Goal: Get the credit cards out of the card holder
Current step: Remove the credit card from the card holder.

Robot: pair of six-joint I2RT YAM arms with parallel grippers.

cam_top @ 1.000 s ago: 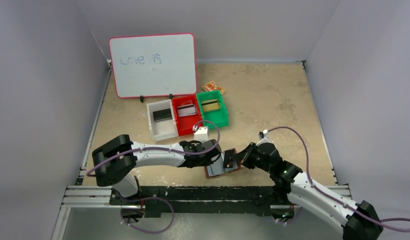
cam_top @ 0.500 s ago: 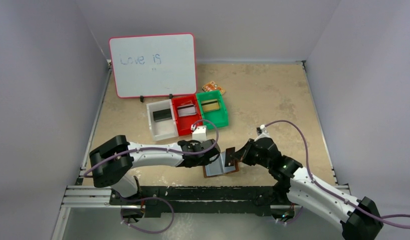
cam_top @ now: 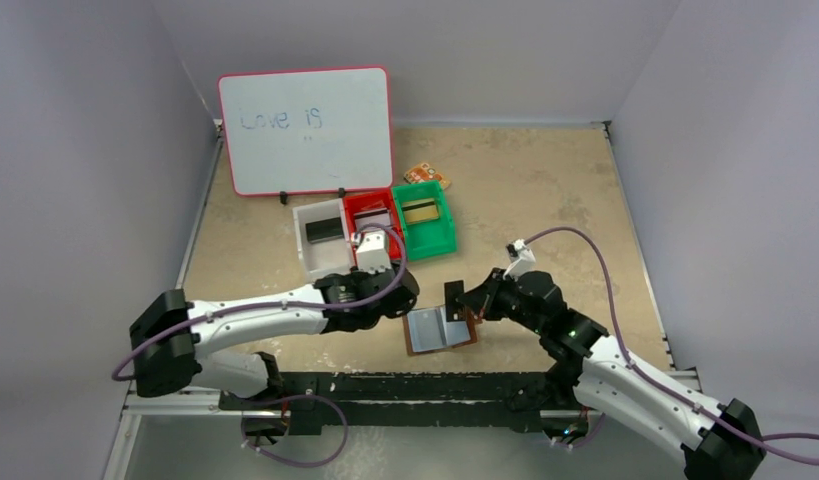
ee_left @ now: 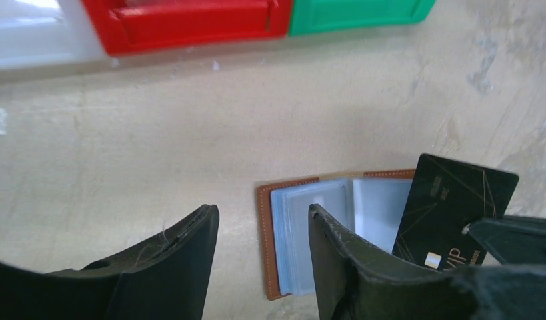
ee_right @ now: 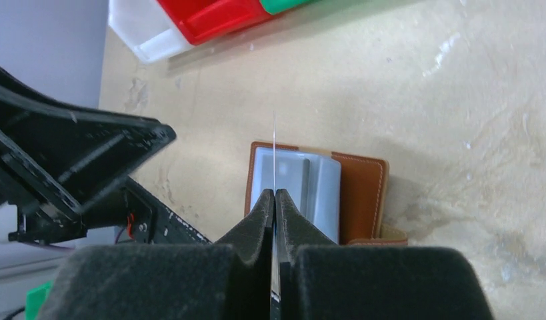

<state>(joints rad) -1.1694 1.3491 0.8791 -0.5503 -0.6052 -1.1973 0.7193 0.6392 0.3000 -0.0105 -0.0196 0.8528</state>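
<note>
On the beige table [cam_top: 545, 190] lies one card holder [cam_top: 430, 330]; right claw [ee_right: 275, 200] pinches one black card [ee_left: 457, 207], left claw [ee_left: 262, 210] gapes empty.

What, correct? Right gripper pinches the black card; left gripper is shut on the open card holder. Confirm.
Wrong: the left wrist view shows the left gripper open, not gripping the open card holder. The right gripper does pinch the black card.
</note>
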